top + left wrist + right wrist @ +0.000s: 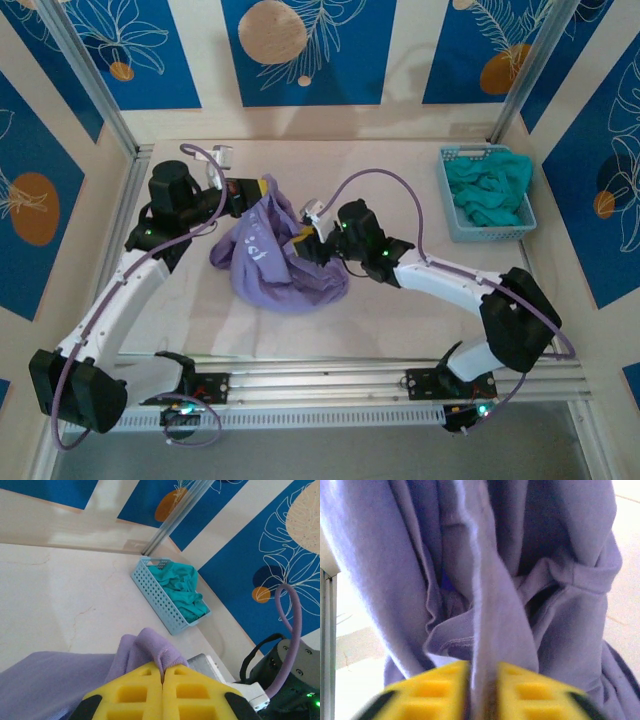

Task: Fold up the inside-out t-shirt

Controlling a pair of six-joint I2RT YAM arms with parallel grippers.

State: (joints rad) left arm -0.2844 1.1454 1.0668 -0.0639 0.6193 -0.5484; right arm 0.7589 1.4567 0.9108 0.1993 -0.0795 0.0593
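The shirt [275,265] lies in a crumpled lavender heap at the middle of the table [300,335], one side of it lifted toward the left. White lettering shows on the raised fold in the top view, too twisted to read.

The left gripper [262,192] is clamped on the shirt's upper left edge. In its wrist view the yellow fingers [135,695] meet, with a small hump of the shirt [150,647] squeezed up between them. The right gripper [303,240] bites into the heap from the right. Its wrist view shows a ridge of the shirt [495,580] running down between two yellow fingers [435,687] closing on it, while loose folds and a stitched seam hang close before the lens and hide most of the table.

The two grippers are near each other, with bunched cloth between them. A purple cable [385,171] arcs over the right arm.

Well apart, at the far right corner, a light blue basket [490,236] holds a teal garment [490,190]. From the left wrist the basket [157,600] lies beyond the shirt — bare table between — and the right arm's dark wrist [292,680] stands at the lower right.
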